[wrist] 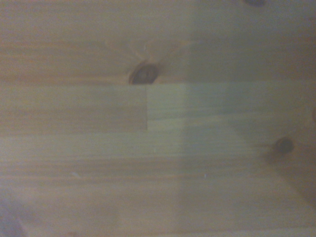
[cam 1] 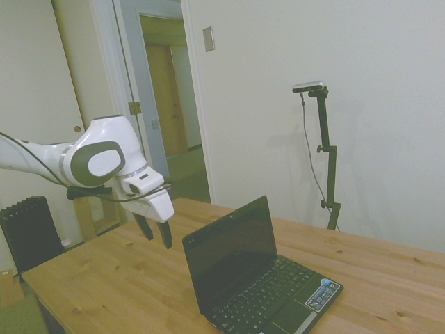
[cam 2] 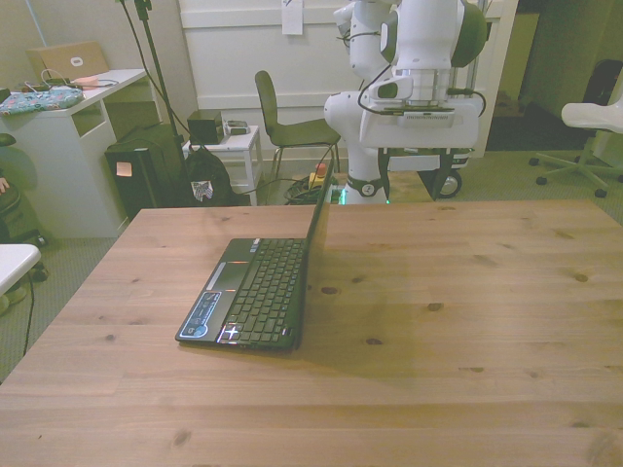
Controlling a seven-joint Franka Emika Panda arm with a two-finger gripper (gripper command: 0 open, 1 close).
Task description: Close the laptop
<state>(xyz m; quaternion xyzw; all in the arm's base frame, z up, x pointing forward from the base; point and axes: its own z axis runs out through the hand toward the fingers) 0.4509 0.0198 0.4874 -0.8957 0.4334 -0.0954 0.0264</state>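
In the side view the white arm reaches in from the left, and its claw hangs in the air above the wooden table, pointing down. The 2 dark fingers stand with a clear gap between them, so the claw is spread and holds nothing. Just to the right of the claw, a little lower, sits the laptop: its lid stands open, roughly upright and tilted slightly back, with the dark screen facing away from the claw. The lid's back faces the claw, apart from it, not touching. Farther right from the claw, beyond the black keyboard, a blue-and-white sticker marks the palm-rest corner.

In the front view the laptop lies toward the front view's left, lid seen edge-on, while the arm's white wrist hangs well up over the table's far edge; the fingers are hard to make out there.

The wrist view shows only blurred table boards with 3 dark knots.
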